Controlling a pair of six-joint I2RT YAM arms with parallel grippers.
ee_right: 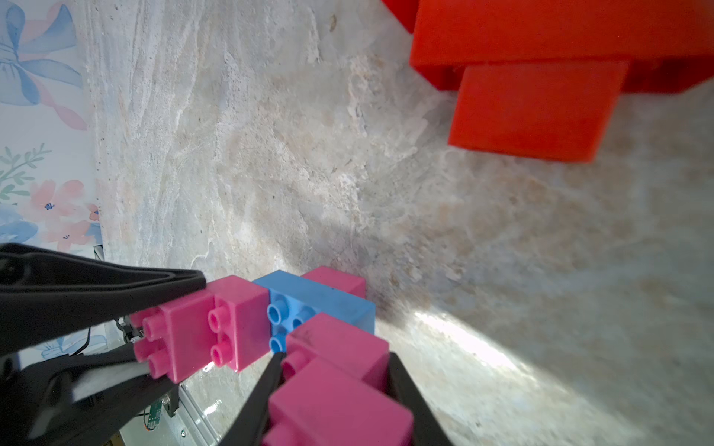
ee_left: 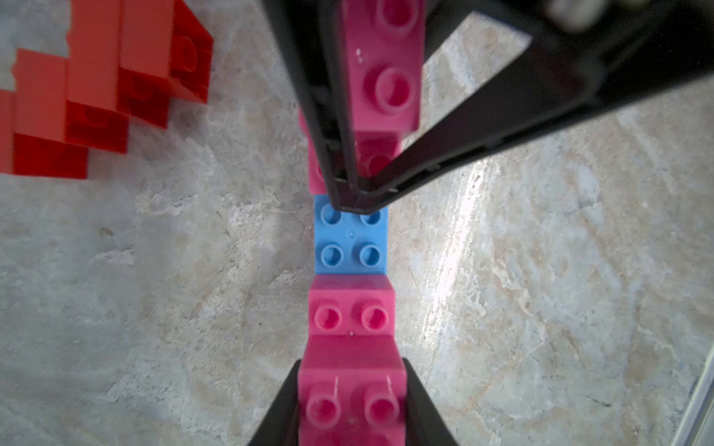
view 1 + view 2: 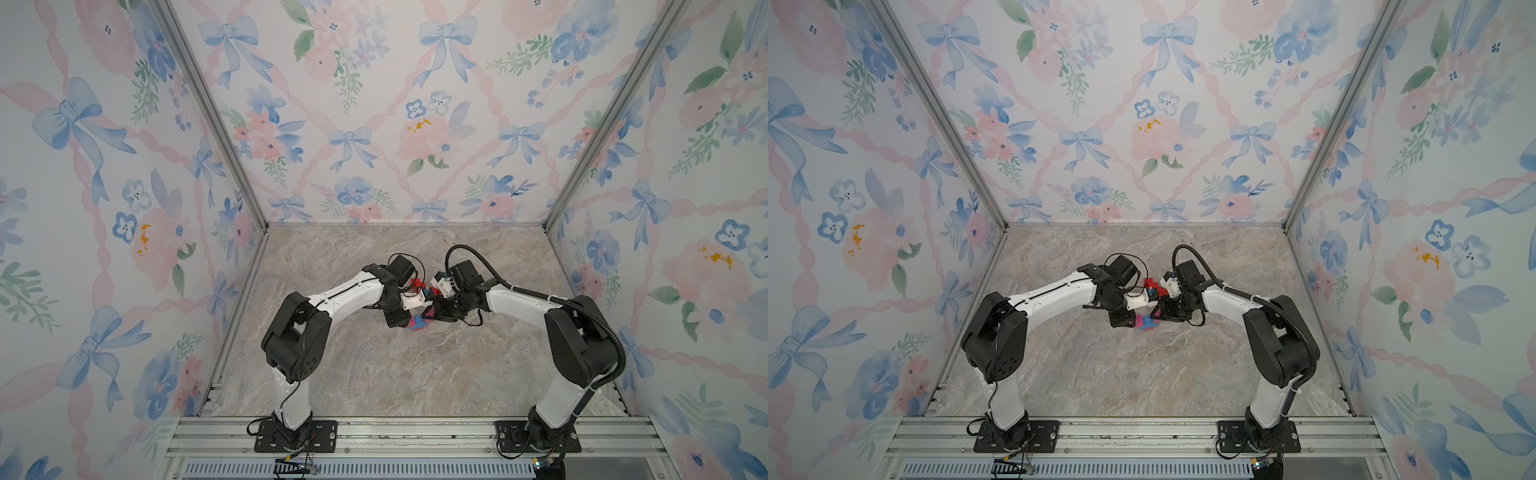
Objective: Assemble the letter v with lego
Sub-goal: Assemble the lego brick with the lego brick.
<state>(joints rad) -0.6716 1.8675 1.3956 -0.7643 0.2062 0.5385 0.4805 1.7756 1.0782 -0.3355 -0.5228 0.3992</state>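
A lego piece of a blue brick (image 2: 350, 239) with stepped pink bricks rising from each end stands between my grippers on the marble floor. My left gripper (image 2: 351, 363) is shut on the pink bricks (image 2: 349, 401) at one end. At the opposite end my right gripper (image 1: 336, 359) is shut on the other pink bricks (image 1: 340, 409). In both top views the piece (image 3: 417, 323) (image 3: 1147, 322) sits low between the two wrists, largely hidden by them. A stepped stack of red bricks (image 2: 96, 96) (image 1: 541, 77) lies just behind, apart from both grippers.
The marble floor (image 3: 415, 374) is boxed in by floral walls on three sides. An aluminium rail (image 3: 415, 432) carrying both arm bases runs along the front edge. The red bricks (image 3: 417, 284) lie a short way behind the grippers.
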